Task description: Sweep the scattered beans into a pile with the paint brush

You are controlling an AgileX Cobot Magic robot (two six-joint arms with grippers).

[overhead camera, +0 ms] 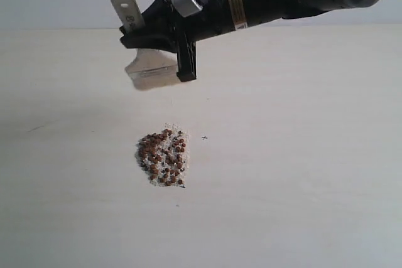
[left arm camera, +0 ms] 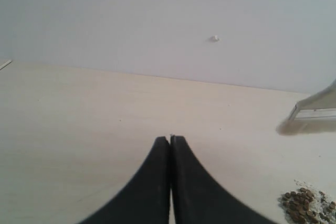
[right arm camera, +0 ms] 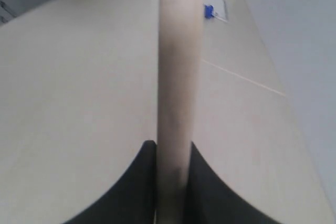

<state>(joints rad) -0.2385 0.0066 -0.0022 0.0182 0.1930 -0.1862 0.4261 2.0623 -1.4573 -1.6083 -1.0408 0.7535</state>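
Exterior: the paint brush (overhead camera: pixel 151 70) is gripped by its handle in the right gripper (overhead camera: pixel 157 29), hung above the table (overhead camera: pixel 301 155) behind the piled beans (overhead camera: pixel 162 158). Left wrist: the left gripper (left arm camera: pixel 170 141) is pinched closed, empty. Right wrist: light, stiff handle clamped; bristles likely soft.

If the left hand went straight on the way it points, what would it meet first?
Way looks free: only bare table ahead of the left hand, then probably the far wall. The beans and paint brush lie off to one side.
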